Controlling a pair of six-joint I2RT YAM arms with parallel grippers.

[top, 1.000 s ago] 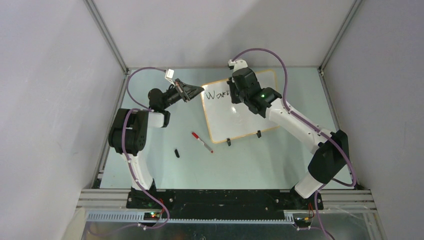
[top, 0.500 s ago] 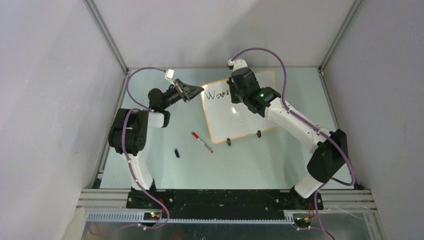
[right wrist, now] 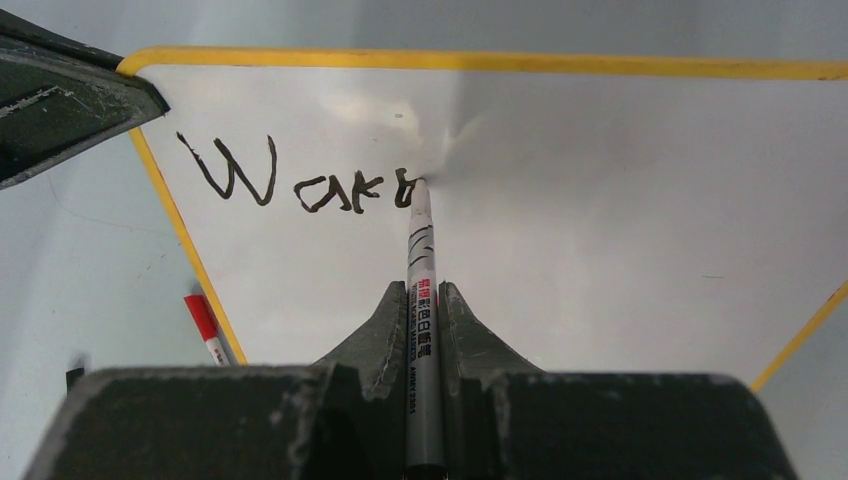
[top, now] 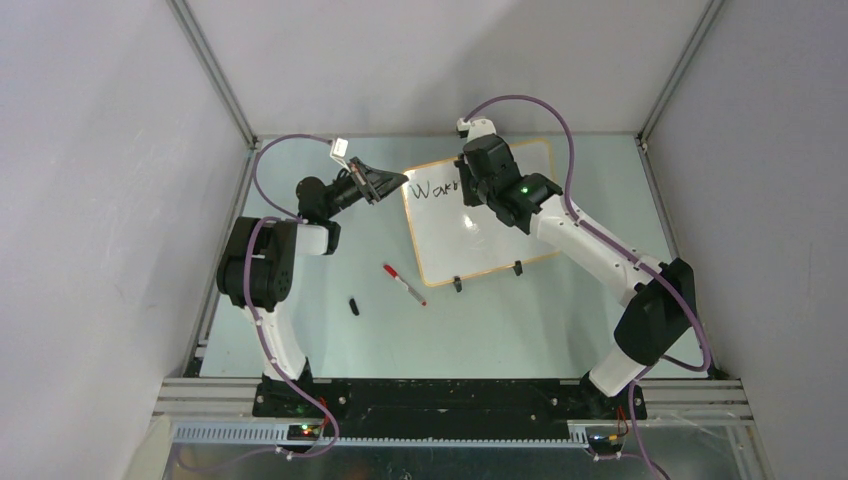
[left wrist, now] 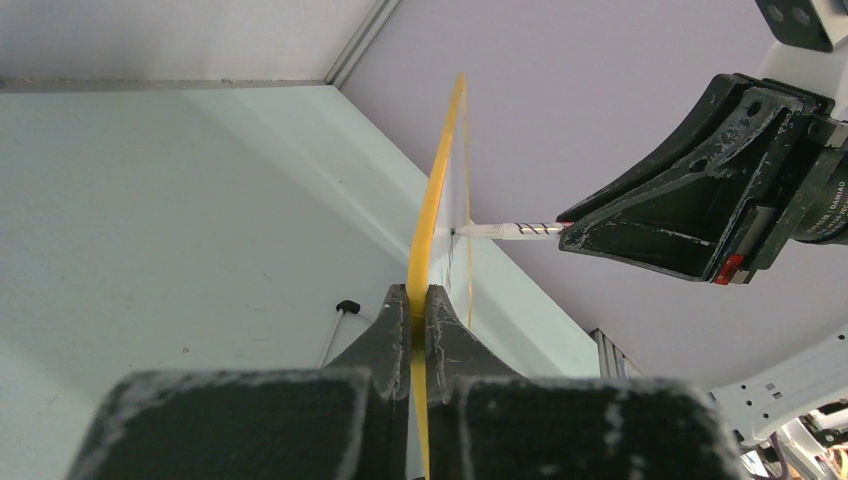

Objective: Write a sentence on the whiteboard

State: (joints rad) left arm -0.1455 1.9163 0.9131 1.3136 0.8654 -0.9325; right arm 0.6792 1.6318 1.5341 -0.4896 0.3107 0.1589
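We judge the whiteboard (right wrist: 600, 220) light, stiff and slippery; our left tool (left wrist: 419, 295) pinches its frame edge, right tool (right wrist: 421, 292) clamps the marker (right wrist: 419, 240).

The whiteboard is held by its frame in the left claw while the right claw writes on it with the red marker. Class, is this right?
No. The right claw writes with a silver-bodied marker leaving black strokes; the red marker lies on the table, as the right wrist view shows. The left claw does hold the whiteboard by its frame.
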